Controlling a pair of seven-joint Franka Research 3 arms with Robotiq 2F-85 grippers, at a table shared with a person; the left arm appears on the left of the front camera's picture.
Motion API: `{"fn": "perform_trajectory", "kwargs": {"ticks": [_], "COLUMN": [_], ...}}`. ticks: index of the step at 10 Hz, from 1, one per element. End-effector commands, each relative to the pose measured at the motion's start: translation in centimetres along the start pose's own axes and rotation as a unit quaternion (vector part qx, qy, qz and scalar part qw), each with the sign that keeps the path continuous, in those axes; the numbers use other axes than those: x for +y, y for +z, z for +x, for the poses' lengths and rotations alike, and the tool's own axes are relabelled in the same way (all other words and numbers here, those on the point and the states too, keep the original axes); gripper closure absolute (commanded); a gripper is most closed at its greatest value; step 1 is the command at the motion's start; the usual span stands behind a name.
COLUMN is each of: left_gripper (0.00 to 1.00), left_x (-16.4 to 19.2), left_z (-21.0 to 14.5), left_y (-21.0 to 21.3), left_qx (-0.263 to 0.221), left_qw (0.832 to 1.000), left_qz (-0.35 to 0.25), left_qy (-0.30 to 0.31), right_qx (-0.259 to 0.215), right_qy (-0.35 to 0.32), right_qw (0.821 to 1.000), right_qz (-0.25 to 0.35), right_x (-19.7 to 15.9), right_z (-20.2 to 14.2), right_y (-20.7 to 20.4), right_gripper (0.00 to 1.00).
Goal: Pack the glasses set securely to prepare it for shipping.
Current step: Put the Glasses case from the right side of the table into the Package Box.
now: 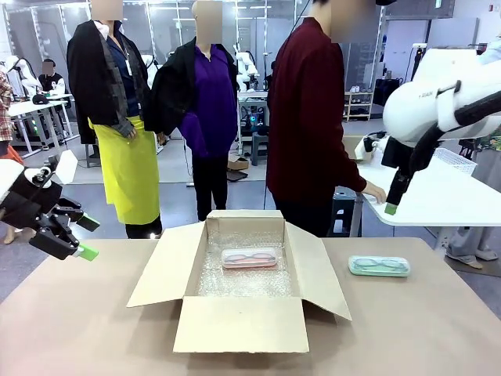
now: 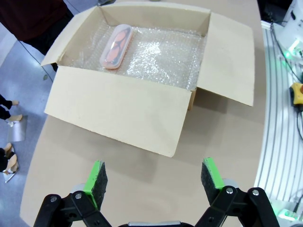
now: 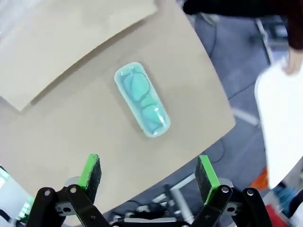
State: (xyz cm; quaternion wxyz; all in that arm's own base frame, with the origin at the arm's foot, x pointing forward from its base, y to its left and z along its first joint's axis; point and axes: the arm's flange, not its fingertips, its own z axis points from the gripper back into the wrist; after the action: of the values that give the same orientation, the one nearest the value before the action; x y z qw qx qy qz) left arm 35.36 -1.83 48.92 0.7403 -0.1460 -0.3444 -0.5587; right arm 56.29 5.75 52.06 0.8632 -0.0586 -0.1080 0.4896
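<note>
In the front view, a pink clear-lidded glasses case (image 1: 249, 258) is shown inside an open cardboard box (image 1: 235, 323). Left wrist view: the left gripper (image 2: 154, 177) is held spread, with the box ahead. Right wrist view: the right gripper (image 3: 149, 172) is held spread, and a mint-green clear-lidded glasses case (image 3: 142, 99) is seen ahead, untouched.

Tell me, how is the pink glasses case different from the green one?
Colour: the pink case holds pink glasses; the mint-green case holds green ones.
Place: the pink case lies inside the open cardboard box, on bubble wrap; the mint-green case lies outside it on the bare table, to the box's right in the front view.
Both are flat, rounded and clear-lidded, and they look the same size.
</note>
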Motion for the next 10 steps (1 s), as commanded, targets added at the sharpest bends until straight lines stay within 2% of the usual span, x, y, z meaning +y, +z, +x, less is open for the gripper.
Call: {"fn": "perform_trajectory", "kwargs": {"ticks": [1,2,4,5,6,7,10], "left_gripper": [0.0,0.0,0.0,0.0,0.0,0.0,0.0], "left_x": [0.2,0.2,0.2,0.2,0.2,0.2,0.2], "left_z": [-0.2,-0.2,-0.2,-0.2,-0.2,-0.2,-0.2], "left_y": [0.1,0.1,0.1,0.1,0.1,0.1,0.1], "left_qx": [-0.013,-0.013,-0.013,-0.013,-0.013,-0.013,-0.013], "left_qw": [1.0,1.0,1.0,1.0,1.0,1.0,1.0], "left_qz": [-0.007,-0.007,-0.007,-0.007,-0.007,-0.007,-0.007], "left_qy": [-0.008,-0.008,-0.008,-0.008,-0.008,-0.008,-0.008], "right_qx": [-0.016,-0.039,0.01,0.008,0.02,-0.004,0.005], "right_qy": [0.101,0.147,0.182,0.204,0.208,0.181,0.19], "right_qw": [0.995,0.986,0.98,0.974,0.972,0.98,0.977], "right_qz": [0.023,0.065,0.082,0.102,0.105,0.087,0.099], "right_x": [-1.6,-2.3,-2.4,-1.9,-0.7,-1.6,-1.4], "right_z": [0.7,0.9,0.9,0.8,0.9,0.6,0.6], "right_y": [-1.4,-1.9,-2.8,-2.6,-1.7,-3.6,-3.1], "right_gripper": [0.0,0.0,0.0,0.0,0.0,0.0,0.0]}}
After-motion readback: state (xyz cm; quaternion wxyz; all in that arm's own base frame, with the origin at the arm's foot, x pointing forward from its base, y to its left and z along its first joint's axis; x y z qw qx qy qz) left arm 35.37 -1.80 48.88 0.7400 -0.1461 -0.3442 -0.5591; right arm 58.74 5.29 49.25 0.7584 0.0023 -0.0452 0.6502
